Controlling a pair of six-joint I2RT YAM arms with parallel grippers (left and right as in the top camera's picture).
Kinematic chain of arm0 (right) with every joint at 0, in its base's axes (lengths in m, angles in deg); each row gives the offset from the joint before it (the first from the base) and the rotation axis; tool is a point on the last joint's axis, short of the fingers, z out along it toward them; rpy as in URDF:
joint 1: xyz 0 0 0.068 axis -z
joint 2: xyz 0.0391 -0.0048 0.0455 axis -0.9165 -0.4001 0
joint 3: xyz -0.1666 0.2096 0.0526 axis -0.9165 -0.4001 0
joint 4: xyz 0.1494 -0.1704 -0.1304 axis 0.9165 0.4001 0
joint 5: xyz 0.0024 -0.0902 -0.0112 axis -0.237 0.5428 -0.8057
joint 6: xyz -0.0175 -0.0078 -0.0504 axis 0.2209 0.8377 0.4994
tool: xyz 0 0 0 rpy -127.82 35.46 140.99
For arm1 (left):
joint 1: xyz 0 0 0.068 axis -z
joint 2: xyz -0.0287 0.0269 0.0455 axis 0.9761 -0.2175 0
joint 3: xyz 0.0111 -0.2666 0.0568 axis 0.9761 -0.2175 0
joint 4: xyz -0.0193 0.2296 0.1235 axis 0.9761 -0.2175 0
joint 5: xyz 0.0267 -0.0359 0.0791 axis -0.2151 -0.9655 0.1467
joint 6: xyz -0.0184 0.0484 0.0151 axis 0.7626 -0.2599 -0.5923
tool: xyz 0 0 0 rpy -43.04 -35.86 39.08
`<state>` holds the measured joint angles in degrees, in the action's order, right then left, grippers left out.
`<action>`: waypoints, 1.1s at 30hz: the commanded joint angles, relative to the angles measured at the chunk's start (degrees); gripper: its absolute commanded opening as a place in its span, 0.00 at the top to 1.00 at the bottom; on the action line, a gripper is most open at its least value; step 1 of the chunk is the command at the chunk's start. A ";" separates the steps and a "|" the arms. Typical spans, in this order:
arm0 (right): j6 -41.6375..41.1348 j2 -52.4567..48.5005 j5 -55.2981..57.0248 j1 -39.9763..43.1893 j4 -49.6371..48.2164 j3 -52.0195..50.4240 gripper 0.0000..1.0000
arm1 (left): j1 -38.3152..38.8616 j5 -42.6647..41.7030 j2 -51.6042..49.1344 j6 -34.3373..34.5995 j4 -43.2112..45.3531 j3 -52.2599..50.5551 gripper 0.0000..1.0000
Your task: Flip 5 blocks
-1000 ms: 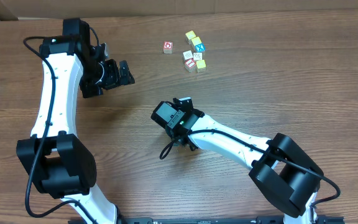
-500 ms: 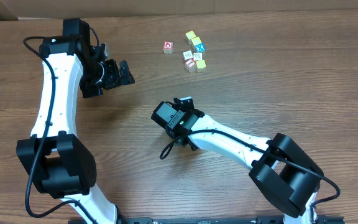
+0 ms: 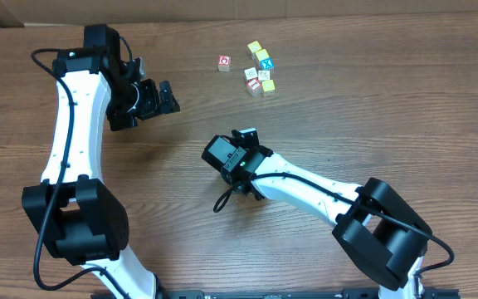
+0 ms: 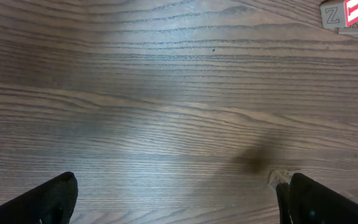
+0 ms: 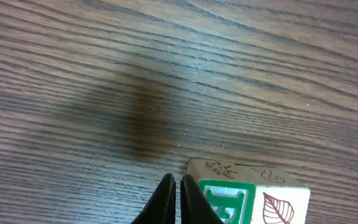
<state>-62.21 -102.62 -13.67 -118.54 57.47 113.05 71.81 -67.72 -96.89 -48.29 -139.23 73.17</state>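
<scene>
Nearest, the right gripper (image 5: 178,182) is held pressed together on nothing, just beside two pale wooden cubes, one printed with a green letter and one with a brown leaf. Farther off, the left gripper (image 4: 180,186) is spread wide above the brown wood-grain table (image 4: 166,93). Farthest, more small lettered wooden cubes (image 3: 265,75) are clustered.

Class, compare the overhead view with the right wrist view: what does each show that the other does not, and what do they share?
Overhead only: the left gripper, open, and a cluster of blocks with one lone block set apart from it, all clear of both arms. Right wrist only: the right gripper, shut, its tips beside two blocks, one with a green letter and one with a leaf, unseen from above. Both: the wooden table.
</scene>
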 commanded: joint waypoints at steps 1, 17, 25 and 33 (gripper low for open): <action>-0.20 0.33 0.33 0.24 1.62 4.24 0.94 | 0.02 -0.07 0.02 0.59 0.04 1.49 0.00; -0.17 7.48 -4.81 29.27 17.44 11.06 0.00 | 0.02 -0.07 0.02 0.59 0.04 1.49 0.00; -0.20 7.48 -4.83 41.46 16.68 11.06 0.00 | 0.02 -0.07 0.02 0.59 0.04 1.49 0.00; -0.20 7.48 -4.83 46.47 13.66 11.06 0.00 | 0.02 -0.07 0.02 0.59 0.04 1.49 0.00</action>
<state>-62.37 -96.46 -18.24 -72.55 71.63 123.81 71.81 -67.72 -96.89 -48.29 -139.23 73.17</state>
